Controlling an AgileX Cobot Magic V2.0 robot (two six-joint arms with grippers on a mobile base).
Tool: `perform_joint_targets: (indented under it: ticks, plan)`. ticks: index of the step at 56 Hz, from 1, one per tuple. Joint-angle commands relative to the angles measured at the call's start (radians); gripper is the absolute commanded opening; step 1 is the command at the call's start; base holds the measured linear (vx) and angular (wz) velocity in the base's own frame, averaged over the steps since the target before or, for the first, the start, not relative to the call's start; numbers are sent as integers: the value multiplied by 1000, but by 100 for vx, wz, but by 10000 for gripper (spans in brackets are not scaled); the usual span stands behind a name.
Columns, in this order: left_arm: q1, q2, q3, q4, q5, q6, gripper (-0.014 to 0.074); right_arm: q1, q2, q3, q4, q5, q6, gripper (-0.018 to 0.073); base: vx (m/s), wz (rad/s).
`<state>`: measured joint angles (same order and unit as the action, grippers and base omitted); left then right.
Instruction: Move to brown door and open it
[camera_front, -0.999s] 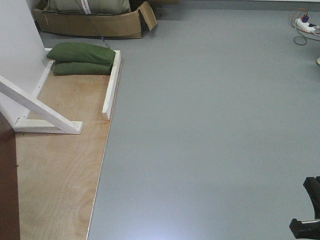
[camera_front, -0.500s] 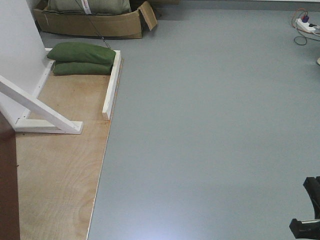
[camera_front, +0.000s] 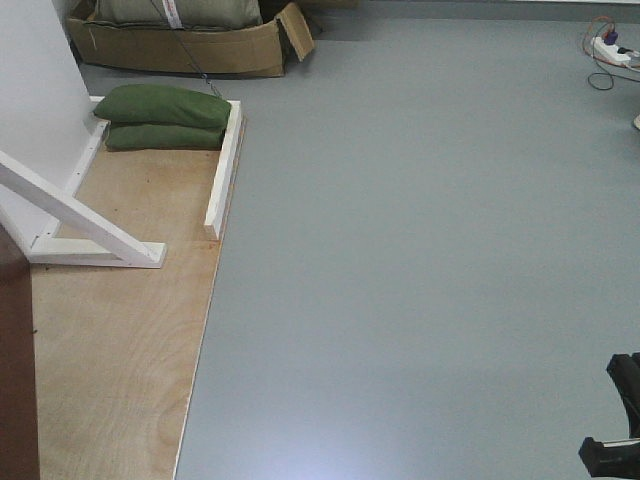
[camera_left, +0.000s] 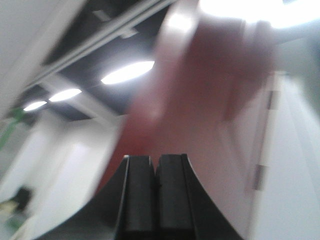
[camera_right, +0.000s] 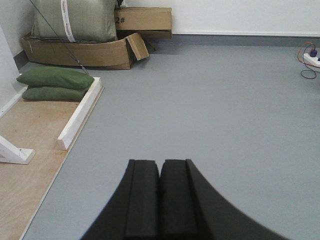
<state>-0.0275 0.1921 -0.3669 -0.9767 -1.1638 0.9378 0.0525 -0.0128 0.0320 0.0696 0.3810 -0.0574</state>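
Note:
The brown door (camera_front: 14, 370) shows as a dark brown edge at the far left of the front view, standing on the plywood floor panel (camera_front: 120, 340). In the left wrist view the door (camera_left: 200, 120) fills the middle, blurred, close in front of my left gripper (camera_left: 155, 162), which is shut and empty and points upward toward the ceiling. Hinges (camera_left: 258, 177) show on its right side. My right gripper (camera_right: 160, 167) is shut and empty, held over the grey floor. A black part of the right arm (camera_front: 618, 420) shows at the front view's bottom right.
A white wooden brace (camera_front: 80, 225) and white rail (camera_front: 225, 165) stand on the plywood. Two green sandbags (camera_front: 165, 118) lie behind them, a cardboard box (camera_front: 190, 40) beyond. A power strip with cables (camera_front: 608, 50) lies at the far right. Grey floor (camera_front: 420, 250) spreads to the right.
The brown door edge at the left of the front view has not visibly shifted and shows no wider. Nothing else has moved.

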Motion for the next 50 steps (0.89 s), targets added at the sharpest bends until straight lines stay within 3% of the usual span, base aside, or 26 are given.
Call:
perform_joint_targets:
  ticks: [1,5,9,13,31,37,40,50]
  plan:
    - [1,49,-104,-123,-152,114,-6,1,-6,4,-3,-77,-8,0,0,0]
    - [1,67,-155,-198,-205,209,-6,1,-6,4,-3,-77,-8,0,0,0]
    - [0,86,-190,-213,-204,326,-6,1,-6,4,-3,-77,-8,0,0,0]
    - [0,118,-210,-226,-204,387,-6,1,-6,4,-3,-77,-8,0,0,0]
    - [4,277,-330,-283,-204,397,-6,1,-6,4,-3,-77,-8,0,0,0]
    - [45,320,-382,-289,-204,403,-6,1,-6,4,-3,-83,-8,0,0,0]
    - [111,346,-424,-307,-204,404,-6,1,-6,4,-3,-81,-8,0,0,0]
    - [140,353,-434,-338,-204,403,-6,1,-6,4,-3,-81,-8,0,0,0]
